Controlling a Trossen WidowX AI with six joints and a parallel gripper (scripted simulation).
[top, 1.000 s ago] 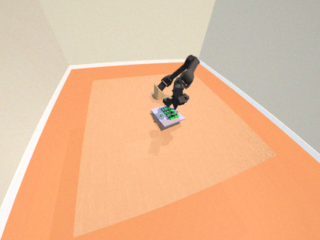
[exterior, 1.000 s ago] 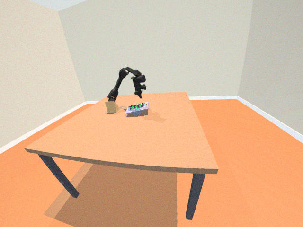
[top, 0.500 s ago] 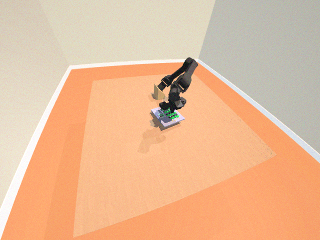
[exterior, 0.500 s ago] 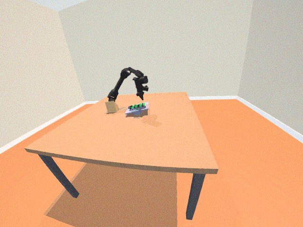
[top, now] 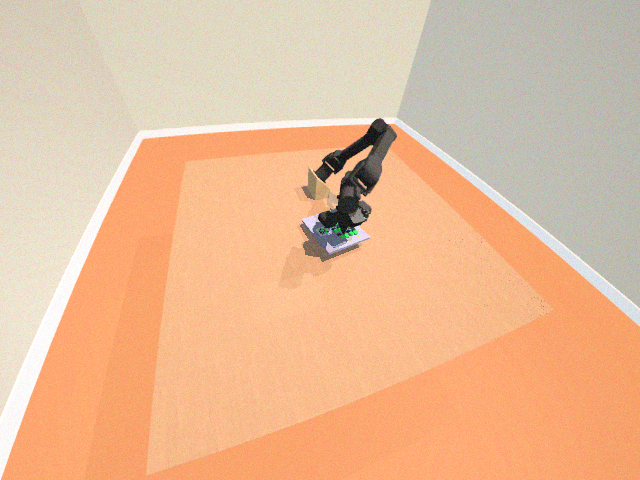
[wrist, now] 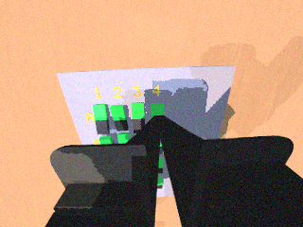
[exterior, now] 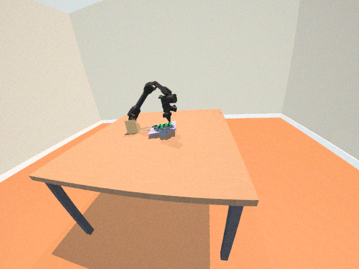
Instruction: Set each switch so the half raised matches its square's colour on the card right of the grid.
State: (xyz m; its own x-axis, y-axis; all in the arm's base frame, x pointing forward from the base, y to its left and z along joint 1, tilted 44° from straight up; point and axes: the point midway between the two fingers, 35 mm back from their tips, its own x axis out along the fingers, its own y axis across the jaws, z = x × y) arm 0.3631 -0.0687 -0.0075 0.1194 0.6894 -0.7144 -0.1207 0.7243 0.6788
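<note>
The pale lilac switch panel [top: 337, 248] [exterior: 153, 132] [wrist: 73, 85] carries rows of green and dark switches. The wrist view shows row A: switches A1 [wrist: 100, 112], A2 [wrist: 117, 112], A3 [wrist: 137, 111] and A4 [wrist: 157, 109], each with a green far half. Dark near halves show on A1 to A3. My gripper [top: 345, 230] [exterior: 169, 120] [wrist: 158, 120] is shut and empty, its tips over A4's near half, which they hide; contact cannot be told. Most lower rows are hidden behind the fingers. The small card [top: 323, 230] is tiny in the top view; its squares are unreadable. The wrist view hides it.
A tan block [top: 316, 186] [exterior: 132, 127] stands near the arm's base, close to the panel's near side. The panel sits tilted on the wooden table [top: 310, 351] [exterior: 145, 167]. The arm's shadow falls across the panel.
</note>
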